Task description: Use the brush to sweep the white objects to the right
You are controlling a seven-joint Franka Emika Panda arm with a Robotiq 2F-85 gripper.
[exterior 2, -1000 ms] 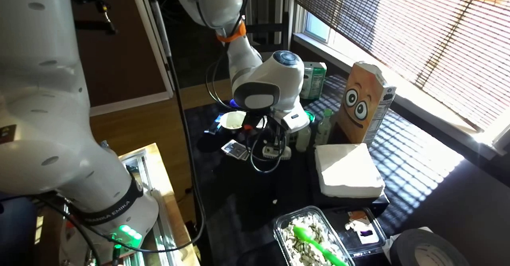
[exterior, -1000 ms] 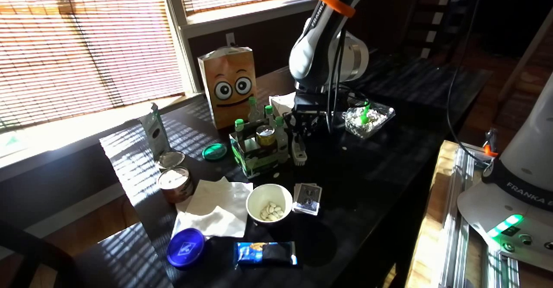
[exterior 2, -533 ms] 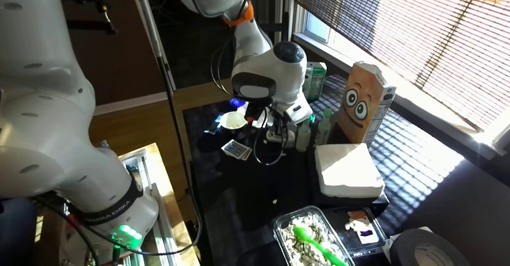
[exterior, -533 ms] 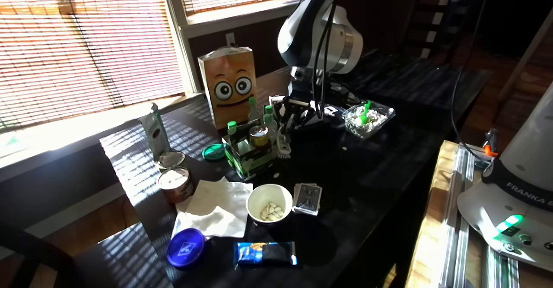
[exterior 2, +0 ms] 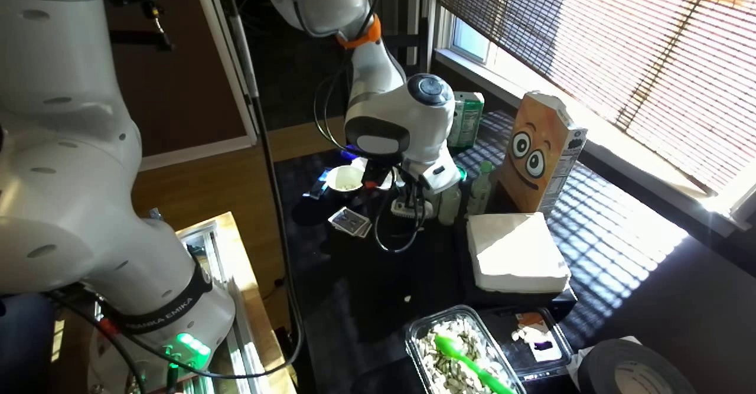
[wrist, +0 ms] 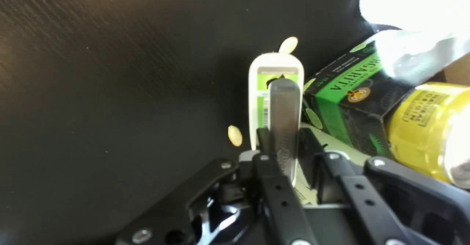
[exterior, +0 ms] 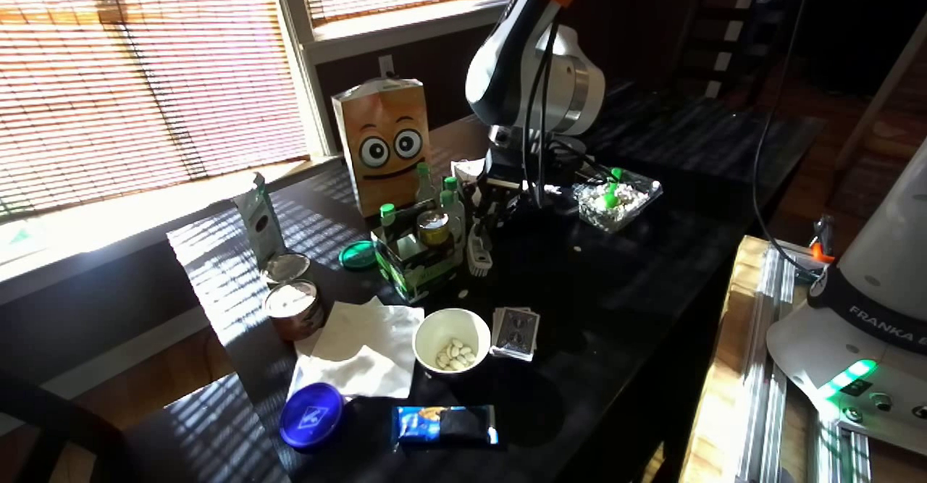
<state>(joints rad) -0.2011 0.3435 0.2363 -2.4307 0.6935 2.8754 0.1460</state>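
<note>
My gripper (wrist: 283,140) is shut on the dark grey handle of a white brush (wrist: 276,63). The brush also shows in both exterior views (exterior: 478,255) (exterior 2: 407,208), low over the black table, bristles down. Whether the bristles touch the table I cannot tell. The white objects are pale seeds. In the wrist view one seed (wrist: 289,44) lies right at the brush's far tip, and another seed (wrist: 235,135) lies left of the brush. In an exterior view a seed (exterior: 463,294) lies in front of the brush, and a separate one (exterior: 577,249) lies toward the clear box.
A green bottle carrier (wrist: 341,94) with a yellow can stands close beside the brush. A white cup (exterior: 434,327) holding seeds, playing cards (exterior: 516,332) and a blue packet (exterior: 416,425) are nearby. A clear box (exterior 2: 413,329) of seeds and a white napkin stack (exterior 2: 517,252) also stand there.
In an exterior view the brush and gripper have moved left toward the carrier, which has shifted slightly left. The brush rose and tilted half a second ago and is now lower again.
</note>
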